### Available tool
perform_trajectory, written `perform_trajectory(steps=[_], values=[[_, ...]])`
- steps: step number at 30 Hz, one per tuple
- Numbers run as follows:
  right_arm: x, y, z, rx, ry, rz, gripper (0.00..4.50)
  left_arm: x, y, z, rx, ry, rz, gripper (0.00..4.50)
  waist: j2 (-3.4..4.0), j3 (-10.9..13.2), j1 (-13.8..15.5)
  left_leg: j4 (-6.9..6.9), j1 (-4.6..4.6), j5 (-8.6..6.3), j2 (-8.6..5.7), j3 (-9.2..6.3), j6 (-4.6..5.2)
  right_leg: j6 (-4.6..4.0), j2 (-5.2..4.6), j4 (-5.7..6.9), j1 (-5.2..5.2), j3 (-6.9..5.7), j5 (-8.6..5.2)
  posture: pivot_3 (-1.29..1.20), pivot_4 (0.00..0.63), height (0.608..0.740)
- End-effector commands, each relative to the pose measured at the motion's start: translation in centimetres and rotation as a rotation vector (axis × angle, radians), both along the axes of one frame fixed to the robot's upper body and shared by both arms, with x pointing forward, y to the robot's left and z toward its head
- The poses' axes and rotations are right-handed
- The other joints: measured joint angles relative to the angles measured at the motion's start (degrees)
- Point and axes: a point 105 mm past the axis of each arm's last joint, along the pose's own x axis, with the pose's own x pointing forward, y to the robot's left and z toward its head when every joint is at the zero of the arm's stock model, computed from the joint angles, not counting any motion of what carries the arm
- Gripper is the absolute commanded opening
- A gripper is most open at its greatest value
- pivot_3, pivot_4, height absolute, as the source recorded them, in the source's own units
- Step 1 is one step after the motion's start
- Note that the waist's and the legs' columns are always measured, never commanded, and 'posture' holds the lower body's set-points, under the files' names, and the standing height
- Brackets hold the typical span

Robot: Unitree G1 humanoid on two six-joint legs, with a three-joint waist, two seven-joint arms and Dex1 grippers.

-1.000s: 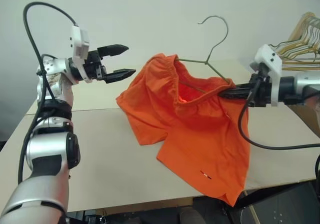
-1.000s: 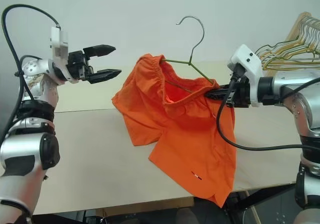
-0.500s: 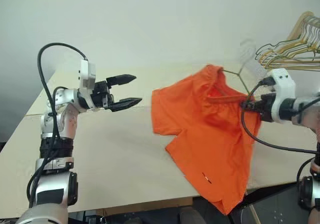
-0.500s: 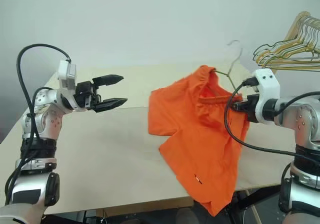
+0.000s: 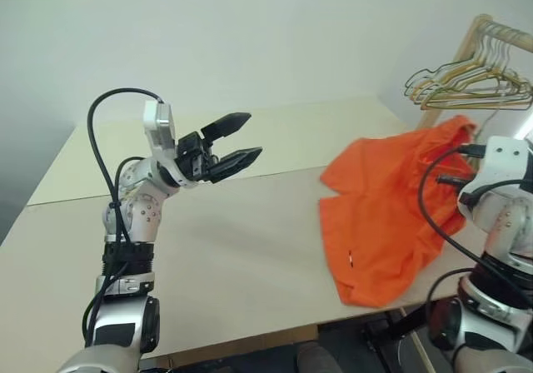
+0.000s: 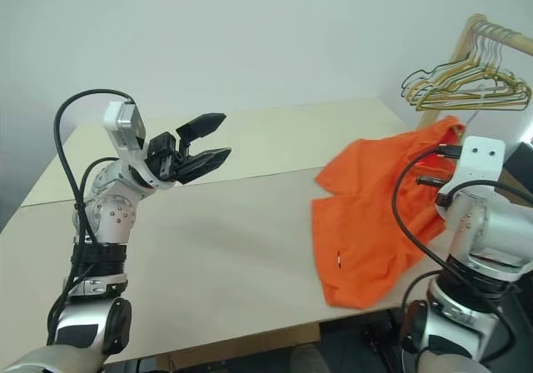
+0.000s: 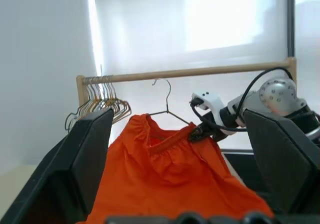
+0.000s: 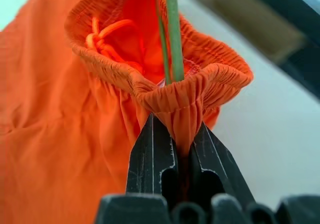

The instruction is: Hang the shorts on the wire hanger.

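From the head views, the left hand is hovering above the table with its fingers spread wide and nothing between them. The shorts are draping over the table's right edge, their waistband lifted near the right arm, close below a bunch of hangers on a wooden rail.

In the left wrist view, the wire hanger is poking out of the shorts' waistband, its hook standing just under the rail, while the right hand is pinching the waistband beside it.

In the right wrist view, the right hand's fingers are clamping a fold of gathered waistband, with the green wire passing up through the opening.
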Motion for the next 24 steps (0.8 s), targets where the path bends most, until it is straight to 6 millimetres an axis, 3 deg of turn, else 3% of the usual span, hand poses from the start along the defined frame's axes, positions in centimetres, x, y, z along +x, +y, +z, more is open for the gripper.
perform_trajectory(steps=[1, 9, 24], values=[[-1.0, -1.5, 2.3, -0.030, -0.111, -0.199, 0.00, -0.5, -0.1, 1.3, -0.082, -0.020, 0.008, 4.45, 0.02, 0.0, -0.9, 0.00, 0.05, 0.00, 0.00, 0.00, 0.00, 0.00, 0.04, 0.00, 0.04, 0.08, 0.00, -0.28, 0.000, 0.740], [0.4, -4.1, 3.9, -0.097, -0.153, -0.314, 0.00, -0.6, -0.9, 0.6, -0.063, -0.008, 0.039, 4.45, 0.07, 0.0, -2.4, -0.16, 0.45, -0.17, -0.09, 0.03, 0.29, 0.00, 0.30, -0.01, 0.14, 0.37, 0.00, -0.26, 0.000, 0.740], [4.1, -9.2, 7.1, 0.078, -0.240, -0.370, 0.00, -1.0, -0.8, 0.4, -0.044, -0.009, 0.052, 4.45, 0.09, 0.0, -2.3, -0.64, 0.93, -0.18, -0.08, 0.12, 0.34, 0.00, 0.40, -0.43, 0.55, 0.57, 0.00, -0.24, 0.000, 0.740]])
